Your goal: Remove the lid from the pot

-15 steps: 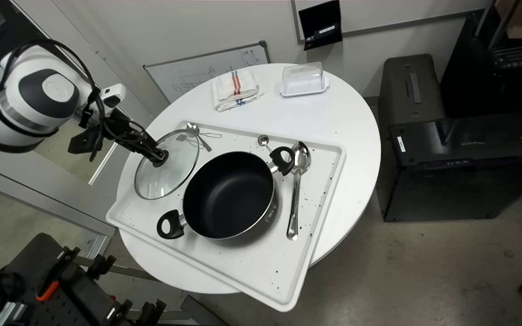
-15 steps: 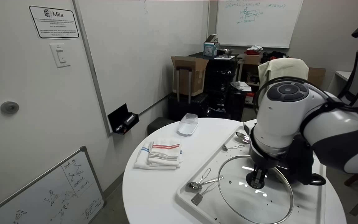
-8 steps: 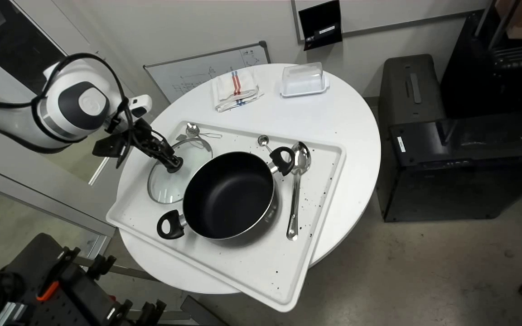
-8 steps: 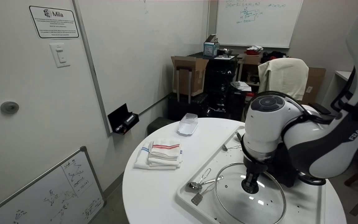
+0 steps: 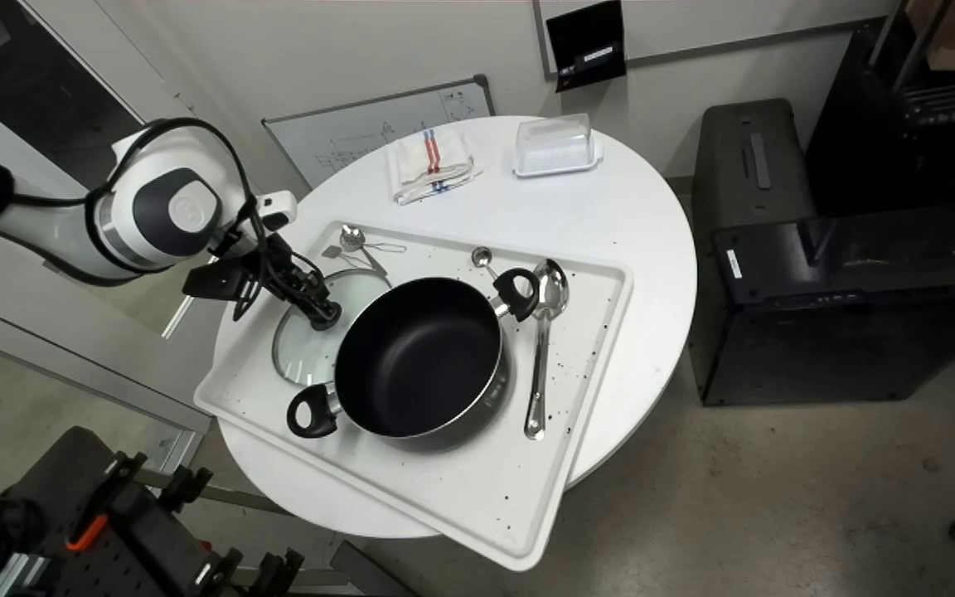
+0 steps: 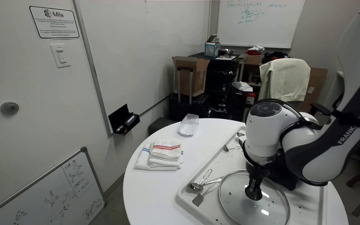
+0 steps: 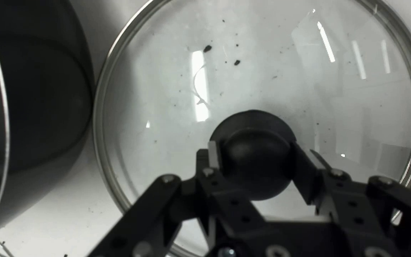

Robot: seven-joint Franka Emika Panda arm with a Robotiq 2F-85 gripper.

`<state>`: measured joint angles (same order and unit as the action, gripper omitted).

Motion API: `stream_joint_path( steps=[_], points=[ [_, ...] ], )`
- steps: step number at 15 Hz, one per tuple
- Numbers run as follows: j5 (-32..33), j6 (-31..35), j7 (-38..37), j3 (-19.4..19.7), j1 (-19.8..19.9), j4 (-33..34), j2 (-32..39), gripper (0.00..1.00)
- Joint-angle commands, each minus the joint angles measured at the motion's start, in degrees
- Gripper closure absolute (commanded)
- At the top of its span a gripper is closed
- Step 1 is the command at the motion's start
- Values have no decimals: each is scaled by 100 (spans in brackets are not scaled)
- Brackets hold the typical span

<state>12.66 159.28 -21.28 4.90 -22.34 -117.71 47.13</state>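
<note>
Lid (image 7: 259,85) is under the downward-bent arm (image 6: 262,134), its knob (image 7: 257,167) clamped in the pincer (image 7: 259,157).

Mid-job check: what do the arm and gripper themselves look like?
The rounded white arm has dark grey panels, one lettered FRANKA EMIKA in white, partly crossed by a black strap. A black cable loops along it. The gripper is black, with narrow linked fingers and silvery screw heads.

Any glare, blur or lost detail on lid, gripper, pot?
Wrist view: white glare streaks on the lid, gripper slightly soft and blending with the black knob; both exterior views: smaller highlights on the lid; in an exterior view: inside the pot near black, just a faint sheen.
</note>
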Motion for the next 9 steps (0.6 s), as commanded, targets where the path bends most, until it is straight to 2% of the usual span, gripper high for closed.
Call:
stream_joint_path(
  steps=[1,3,4,5,7,9],
  points=[
    [-240,-125,445,-184,272,10,-64,75],
    [-292,-187,548,-241,373,8,-75,75],
    [-317,-193,583,-252,404,3,-81,58],
    [-351,-235,640,-284,459,-10,-101,25],
    [-393,-298,734,-329,544,-45,-144,19],
    [-394,-301,821,-350,612,-113,-223,5]
  ],
)
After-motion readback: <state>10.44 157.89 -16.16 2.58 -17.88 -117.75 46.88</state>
